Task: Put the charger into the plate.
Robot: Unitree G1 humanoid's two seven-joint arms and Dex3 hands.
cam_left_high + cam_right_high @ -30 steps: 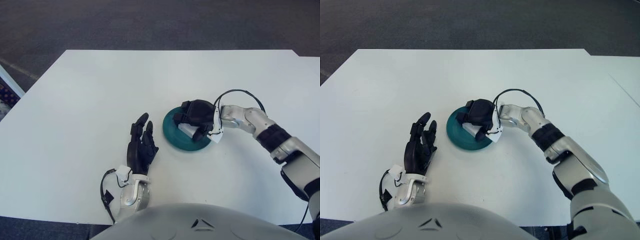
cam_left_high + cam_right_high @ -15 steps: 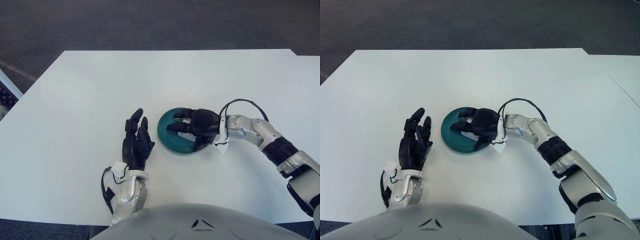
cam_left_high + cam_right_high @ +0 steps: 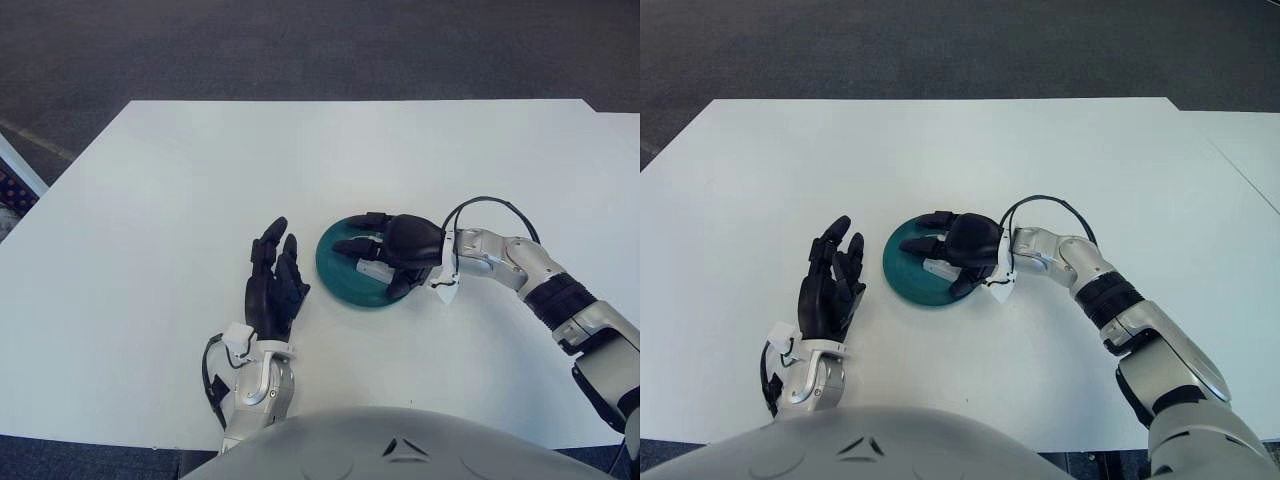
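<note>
A teal plate (image 3: 333, 272) sits on the white table (image 3: 200, 170), just right of centre. A small white charger (image 3: 371, 267) lies in the plate. My right hand (image 3: 366, 255) hovers low over the plate from the right. Its fingers are spread out above the charger and do not grip it. The palm hides part of the charger. My left hand (image 3: 272, 285) hovers above the table just left of the plate, fingers relaxed and empty.
A black cable loops above my right wrist (image 3: 480, 210). The table's near edge runs just in front of my body. Dark carpet lies beyond the far edge.
My right hand, shut on the charger a second ago, has let go of it in the plate and spread its fingers. The view hardly shifted; the left hand stayed parked.
</note>
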